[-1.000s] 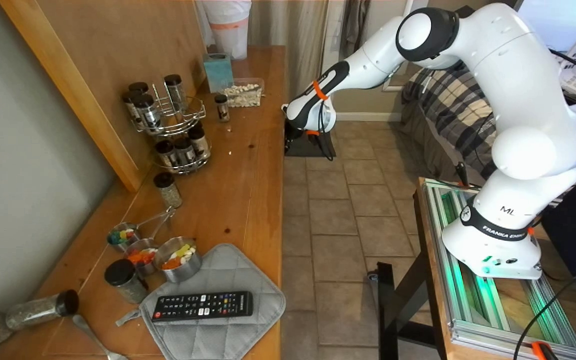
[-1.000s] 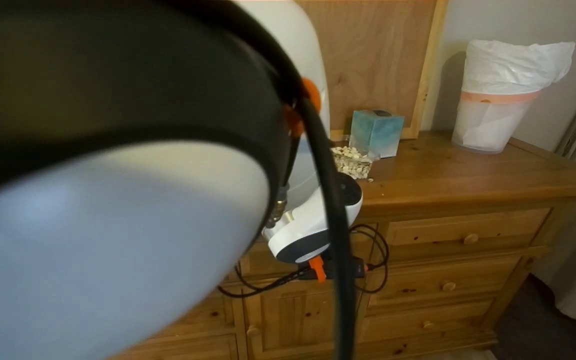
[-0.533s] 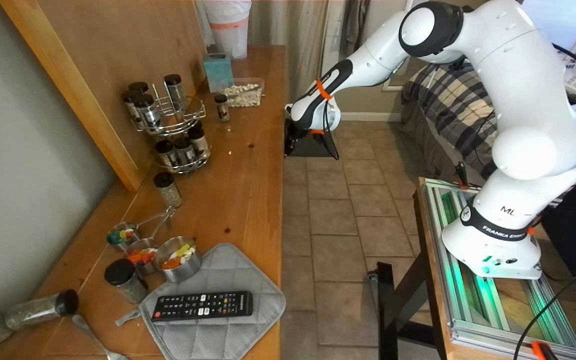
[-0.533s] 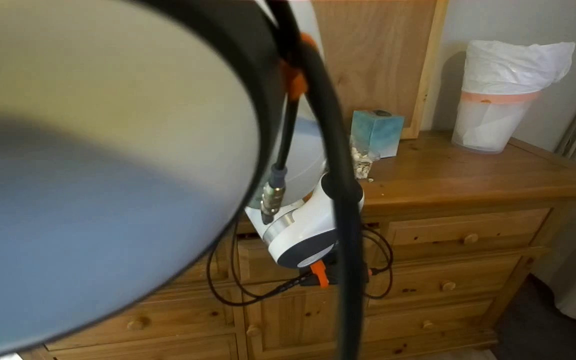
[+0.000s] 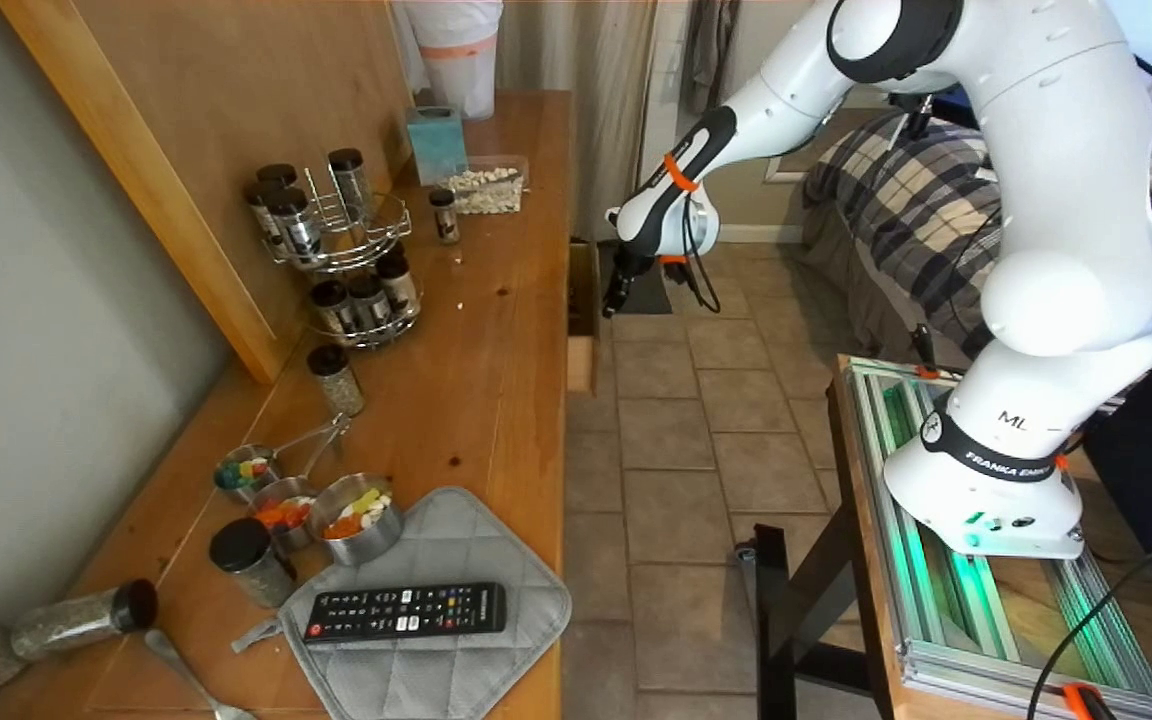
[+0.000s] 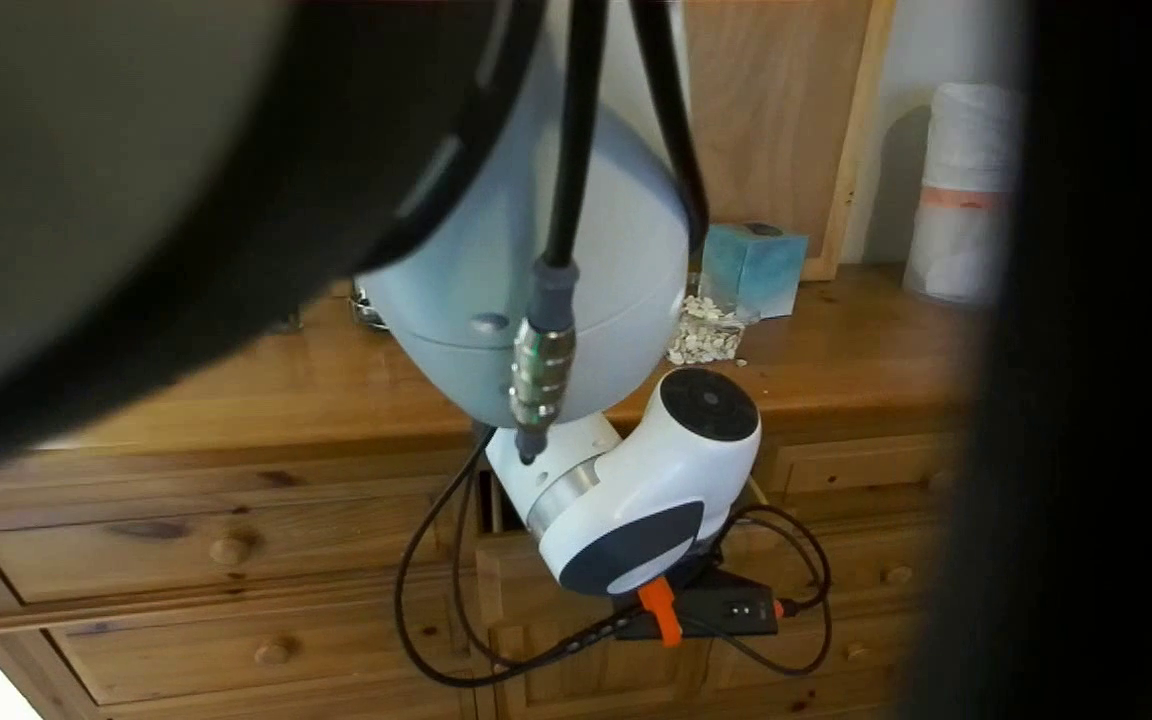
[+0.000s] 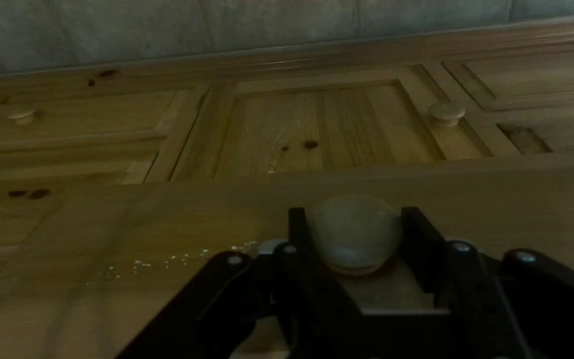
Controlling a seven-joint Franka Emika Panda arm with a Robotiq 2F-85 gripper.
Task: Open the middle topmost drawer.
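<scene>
Middle topmost drawer [image 5: 581, 362] now juts out past the long right edge of the tabletop [image 5: 506, 420] in an exterior view, its pale wooden side and darker inside showing. Half a second earlier none of it shows beyond that edge. For the task this reads as the main step under way; how much farther the drawer could slide cannot be told, so more pull may yet be wanted before letting go.

Left to right, the same view gives little change on the tabletop. Toward the near right corner, the steel measuring cup [image 5: 371, 543], the Samsung remote control [image 5: 406, 612] and the quilted grey pot holder [image 5: 456, 545] under the remote lie as before; so does the tissue box [image 5: 436, 148] toward the far end. Past the right edge comes the drawer, in from the far right corner, then the gripper [image 7: 354, 239], which has moved out from that edge. Its jaws are clenched on the round wooden knob [image 7: 359, 232], one on either side in the dim wrist view. Farther right, the Franka arm [image 5: 781, 110] has drawn back.

In an exterior view the lined plastic bin [image 6: 956, 230] at the tabletop's far end is now partly hidden by a dark blurred shape [image 6: 1086, 400].
</scene>
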